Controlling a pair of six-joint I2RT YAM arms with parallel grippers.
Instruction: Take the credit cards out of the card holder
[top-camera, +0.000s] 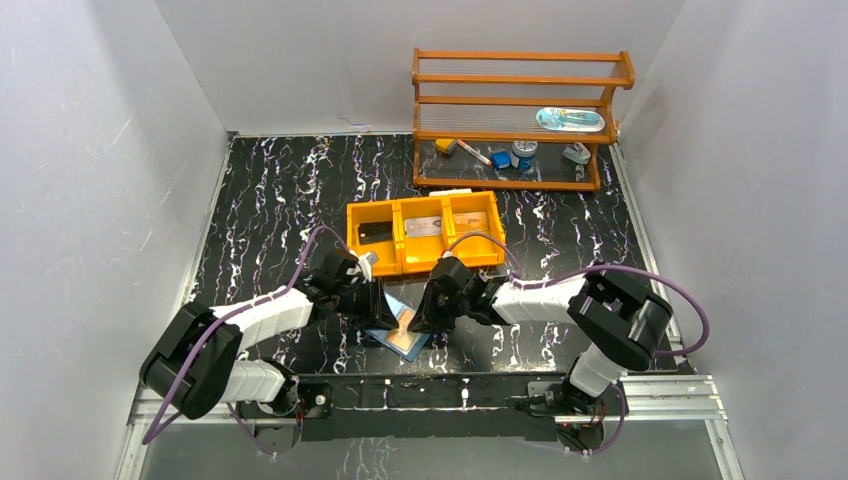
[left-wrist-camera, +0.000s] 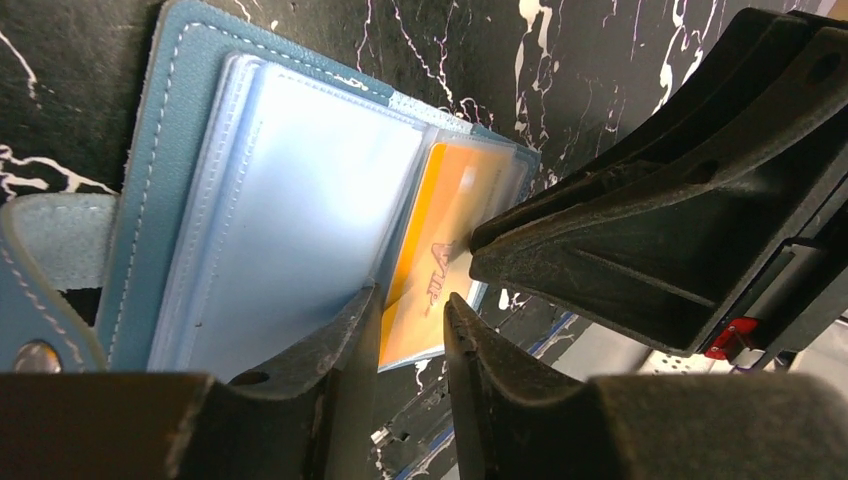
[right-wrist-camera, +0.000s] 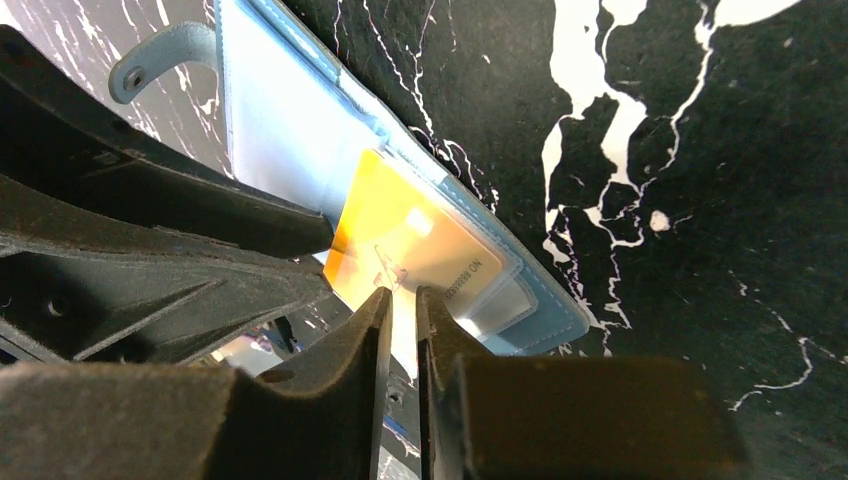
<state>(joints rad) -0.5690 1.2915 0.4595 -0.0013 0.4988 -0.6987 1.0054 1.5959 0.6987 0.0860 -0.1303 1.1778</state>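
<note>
One orange card (right-wrist-camera: 400, 230) is what the coming move turns on. It stands partly out of its clear pocket in the card holder (left-wrist-camera: 290, 200), which lies open and flat on the black marbled table (top-camera: 270, 190), low in the middle of the top view between the two arms. In that view the card's free end stays within the holder's outline, toward the holder's middle, while its other end sits in the pocket.

The right gripper (right-wrist-camera: 402, 300) comes at the card from the right of the top view. Its jaws stand narrow, and in the right wrist view the card's bright free edge runs to the left gripper's tips, not into the slit between them, so it does not look to be pinching that edge. The left gripper (left-wrist-camera: 412, 310) comes in from the left, just beside the right one, its tips at the card's bright free edge. Its jaws show a small gap and hold nothing I can see.

Neither arm therefore has the card yet, and the left is placed to take its free edge. As I judge it, the pull should run out of the pocket toward the holder's middle, to the left of the top view, or the holder may drag along with it.

Whether more cards remain in the other sleeves I cannot tell.
</note>
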